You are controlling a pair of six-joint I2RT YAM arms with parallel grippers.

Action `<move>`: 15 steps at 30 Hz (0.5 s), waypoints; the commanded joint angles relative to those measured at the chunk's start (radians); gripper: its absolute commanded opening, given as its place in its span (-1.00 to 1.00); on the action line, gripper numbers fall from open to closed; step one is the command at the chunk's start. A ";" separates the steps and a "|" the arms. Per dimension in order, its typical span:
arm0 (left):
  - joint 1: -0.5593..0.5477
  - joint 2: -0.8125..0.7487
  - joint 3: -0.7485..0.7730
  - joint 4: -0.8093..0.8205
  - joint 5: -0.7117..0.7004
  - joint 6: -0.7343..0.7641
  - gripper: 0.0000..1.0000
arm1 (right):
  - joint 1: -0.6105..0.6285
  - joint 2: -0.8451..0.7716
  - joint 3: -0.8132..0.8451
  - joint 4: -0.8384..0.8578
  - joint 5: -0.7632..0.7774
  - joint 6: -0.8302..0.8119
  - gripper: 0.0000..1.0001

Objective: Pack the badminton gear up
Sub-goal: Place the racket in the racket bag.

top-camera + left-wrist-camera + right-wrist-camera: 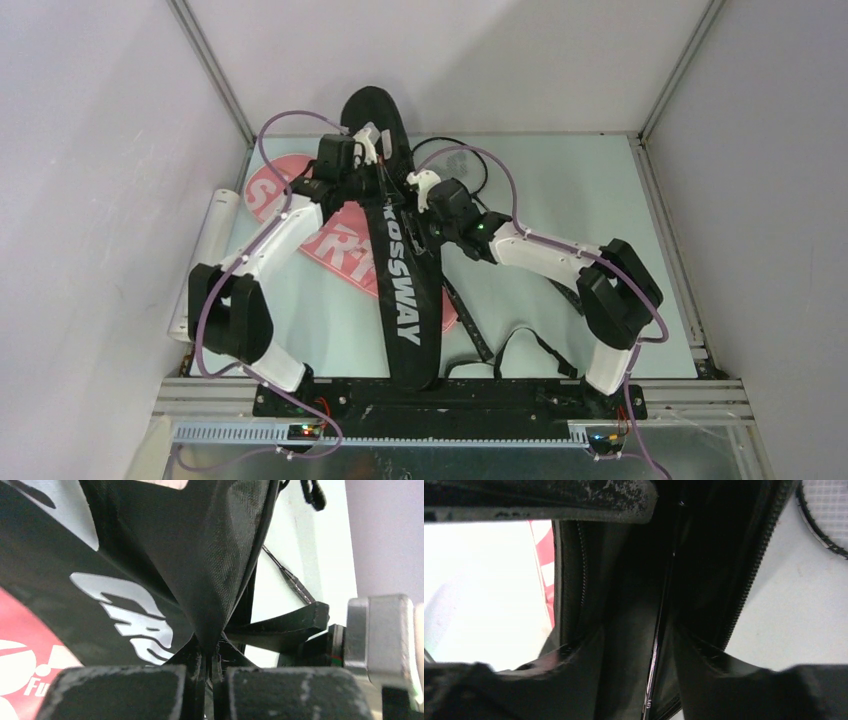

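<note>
At the far left, a long translucent white tube [207, 255] is laid along the counter's [580, 200] edge, against the wall. Beside it, the pink "SPORT" bag [278, 198] is spread flat, its right part covered by the black "CROSSWAY" bag [405, 300], which is stretched from the near edge to the far one. The left gripper [207, 666] is closed tight on a pinched fold of the black bag's fabric near its far end, and the fabric is drawn up in a ridge. Just to the right, the right gripper [422, 185] is held at the bag's unzipped mouth with its jaws apart and nothing clamped between them (a glossy racket shaft [658, 630] is seen inside). A strung racket head [829, 505] is partly seen on the counter beyond. Loose black straps [530, 345] are trailed at the near right.
</note>
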 commanded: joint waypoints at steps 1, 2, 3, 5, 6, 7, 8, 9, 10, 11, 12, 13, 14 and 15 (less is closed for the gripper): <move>-0.004 0.066 0.125 -0.104 0.001 0.003 -1.00 | -0.001 -0.062 0.020 -0.058 -0.031 -0.029 0.23; 0.006 0.087 0.131 -0.111 -0.005 0.006 -1.00 | -0.001 -0.094 0.002 -0.082 -0.016 -0.034 0.26; 0.013 0.098 0.145 -0.116 -0.011 0.008 -1.00 | 0.001 -0.113 -0.043 -0.089 -0.012 -0.034 0.31; 0.030 0.129 0.158 -0.128 -0.012 0.011 -1.00 | 0.007 -0.183 -0.131 -0.101 -0.006 -0.022 0.34; 0.039 0.145 0.158 -0.130 -0.007 0.016 -1.00 | 0.018 -0.236 -0.162 -0.105 -0.007 -0.005 0.36; 0.044 0.157 0.159 -0.126 0.007 0.017 -1.00 | 0.026 -0.264 -0.228 -0.104 -0.009 0.002 0.38; 0.045 0.161 0.159 -0.122 0.014 0.018 -1.00 | 0.048 -0.322 -0.262 -0.100 -0.007 0.012 0.39; 0.046 0.170 0.159 -0.115 0.032 0.019 -1.00 | 0.061 -0.349 -0.328 -0.100 -0.006 0.018 0.42; 0.046 0.173 0.160 -0.113 0.049 0.024 -1.00 | 0.091 -0.403 -0.390 -0.108 0.001 0.018 0.42; 0.047 0.177 0.166 -0.116 0.056 0.028 -1.00 | 0.105 -0.428 -0.418 -0.125 0.009 0.021 0.45; 0.047 0.179 0.171 -0.121 0.063 0.037 -1.00 | 0.125 -0.479 -0.475 -0.135 0.021 0.026 0.46; 0.046 0.180 0.177 -0.129 0.064 0.042 -1.00 | 0.129 -0.524 -0.498 -0.152 0.024 0.044 0.46; 0.046 0.180 0.178 -0.130 0.066 0.049 -1.00 | 0.132 -0.542 -0.542 -0.156 0.022 0.056 0.45; 0.047 0.178 0.180 -0.132 0.070 0.051 -1.00 | 0.133 -0.571 -0.565 -0.151 -0.001 0.077 0.43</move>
